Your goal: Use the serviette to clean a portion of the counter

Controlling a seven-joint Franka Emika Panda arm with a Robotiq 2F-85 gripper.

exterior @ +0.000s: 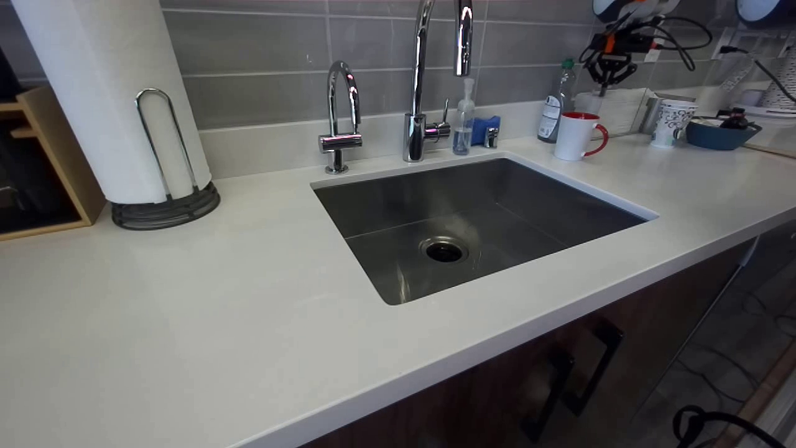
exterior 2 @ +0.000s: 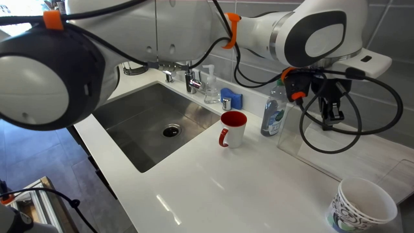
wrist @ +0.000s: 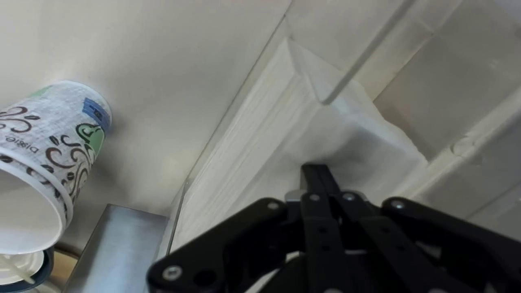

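Observation:
The serviettes (wrist: 244, 154) form a thick white stack in a clear holder against the wall; the stack also shows in an exterior view (exterior 2: 352, 155). My gripper (wrist: 317, 167) points down onto the stack's top, its fingertips together against the creased upper paper. I cannot tell whether any paper is pinched between them. The gripper also shows above the holder in both exterior views (exterior: 603, 92) (exterior 2: 331, 125). The counter (exterior: 249, 323) is broad and off-white, with a steel sink (exterior: 522, 239) set in it; its surface also shows in an exterior view (exterior 2: 200, 191).
A white mug with red inside (exterior 2: 234, 136) and a dish soap bottle (exterior 2: 273, 116) stand between sink and holder. Patterned paper cups (wrist: 61, 138) and a grey metal box (wrist: 118, 248) are beside the holder. A blue bowl (exterior: 715, 137) and paper towel roll (exterior: 118, 99) stand farther off.

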